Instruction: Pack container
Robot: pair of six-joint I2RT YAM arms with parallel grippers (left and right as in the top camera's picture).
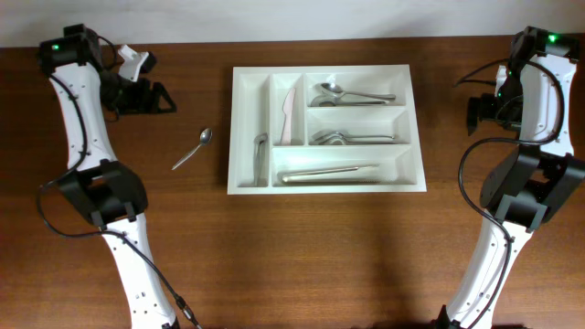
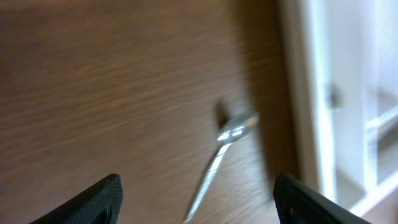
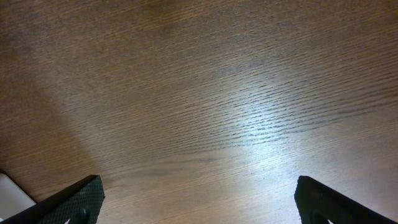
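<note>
Container: a white rectangular cutlery tray lying flat at the centre of the wooden table, roughly midway between the two arms, long side running left to right. Its two narrow upright slots occupy the left portion; the outer slot holds a short metal utensil and the inner slot holds a white knife. The three long horizontal compartments occupy the right portion: metal spoons in the top one, further metal cutlery in the middle one, and a long metal piece in the bottom one. A single metal spoon lies on the bare table just left of the container, apart from its wall, with its bowl toward the far edge and its handle angled toward the near left. Left gripper: positioned near the far left of the table, well apart from the container, claw spread; in the left wrist view the fingers stand wide to either side with nothing pinched, and the loose spoon appears blurred on the wood between and beyond them. Right gripper: positioned near the far right of the table, well apart from the container, claw fully spread; in the right wrist view its fingers frame only bare wood.
</note>
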